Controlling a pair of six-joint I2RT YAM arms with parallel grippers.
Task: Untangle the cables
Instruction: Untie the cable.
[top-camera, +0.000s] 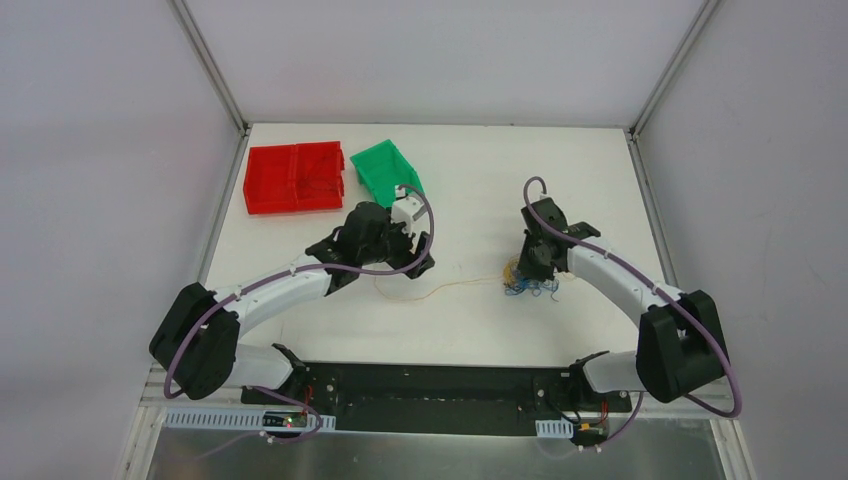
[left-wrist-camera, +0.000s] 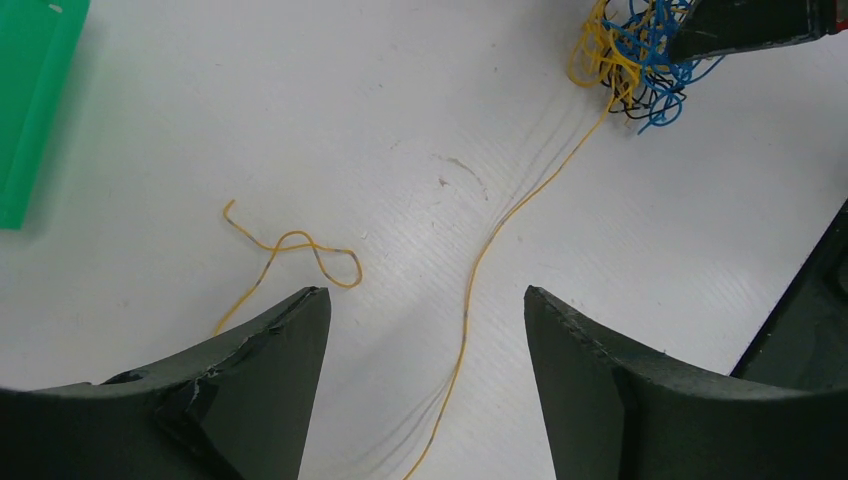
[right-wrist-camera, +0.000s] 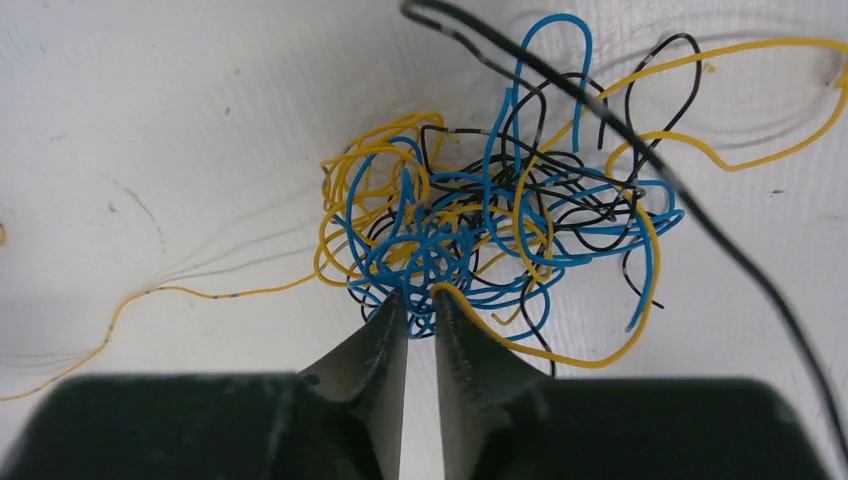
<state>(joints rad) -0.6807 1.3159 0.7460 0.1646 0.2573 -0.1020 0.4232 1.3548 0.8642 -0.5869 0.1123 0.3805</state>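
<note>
Right wrist view: right gripper (right-wrist-camera: 418, 305), jaws nearly closed around blue strands edging the cables (right-wrist-camera: 480, 230); firm hold unclear. Left gripper (left-wrist-camera: 425, 295) gapes, empty. Tangle lies well right of green bin (top-camera: 388, 170), seemingly light and floppy; pinch single loops.

No legible txt, labels, brand names, nos. or signs in any view.
</note>
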